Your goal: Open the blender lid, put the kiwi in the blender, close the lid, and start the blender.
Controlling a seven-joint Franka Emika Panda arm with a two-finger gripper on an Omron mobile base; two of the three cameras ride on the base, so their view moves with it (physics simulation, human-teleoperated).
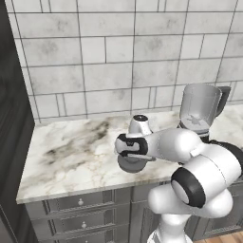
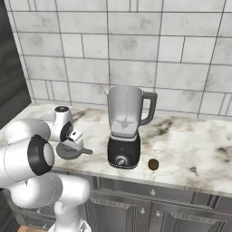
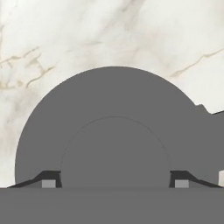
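Note:
The blender (image 2: 123,131) stands on the marble counter with its clear jar uncovered at the top; it also shows at the right as the blender (image 1: 199,110). The dark grey blender lid (image 3: 109,105) lies flat and low on the counter left of the blender, its tab pointing toward the base. My gripper (image 3: 114,181) points straight down on it, with a fingertip pressed against each side of the raised centre knob. From the bases I see the lid (image 2: 69,152) and the lid (image 1: 132,164) under my gripper (image 2: 72,142). The brown kiwi (image 2: 153,164) lies just right of the blender base.
The counter's front edge (image 1: 95,185) runs just in front of the lid, with grey drawers below. A tiled wall (image 2: 136,54) backs the counter. A dark tall cabinet (image 1: 9,142) bounds the counter's left end.

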